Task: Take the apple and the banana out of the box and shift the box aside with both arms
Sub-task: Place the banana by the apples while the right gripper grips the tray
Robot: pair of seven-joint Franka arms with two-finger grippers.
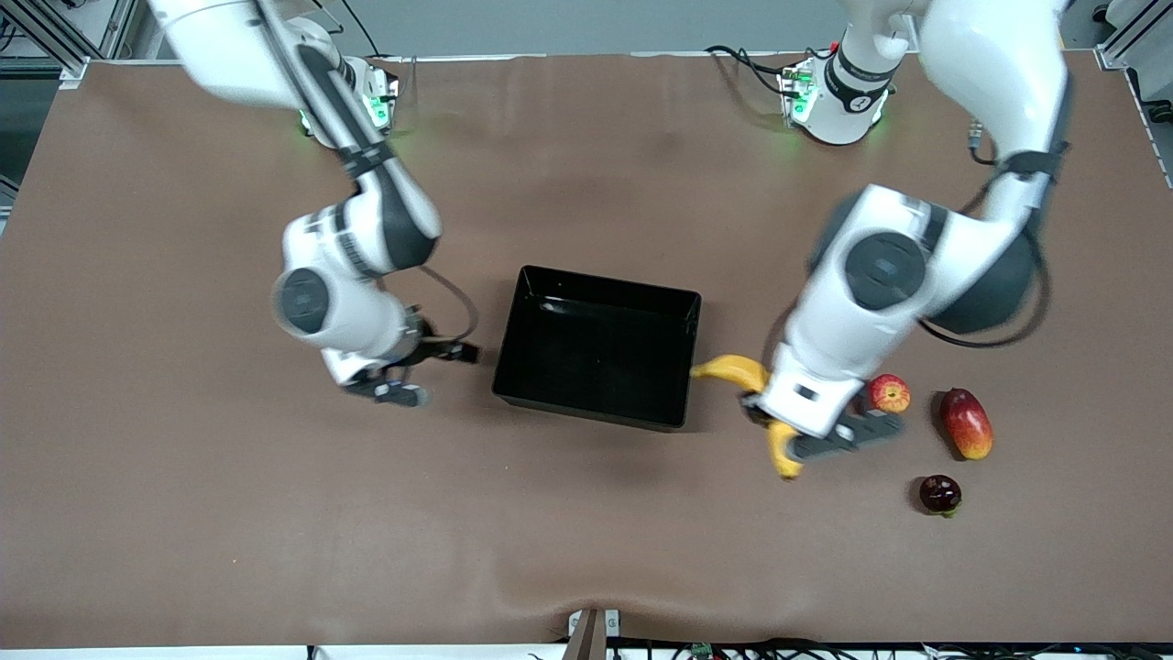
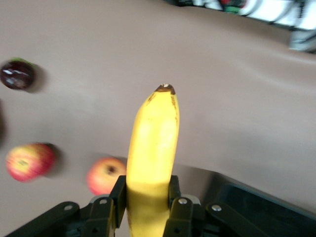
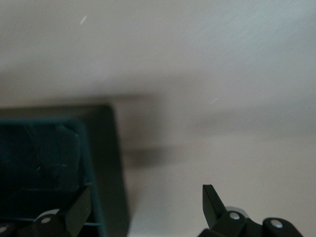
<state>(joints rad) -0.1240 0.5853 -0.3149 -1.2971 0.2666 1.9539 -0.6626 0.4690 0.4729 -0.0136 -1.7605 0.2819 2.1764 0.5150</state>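
Lower right of the front view: a small red-yellow apple (image 1: 889,393), oval mango (image 1: 966,423) and dark round fruit (image 1: 940,494) dot the brown worktop (image 1: 183,513). The left hand (image 1: 795,423) pinches the long yellow banana (image 1: 733,370) beside the glossy black plastic tray (image 1: 597,345). The right hand (image 1: 417,372) is spread, hanging just beside the tray's other end.

The front view is looking down from high across the counter (image 1: 183,513), facing the bases at 12 o'clock. The left wrist view is sitting close over the banana (image 2: 153,158), also showing the apple (image 2: 104,175). The right wrist view is looking closely down at the box (image 3: 106,163) wall. All three are sharing the box.
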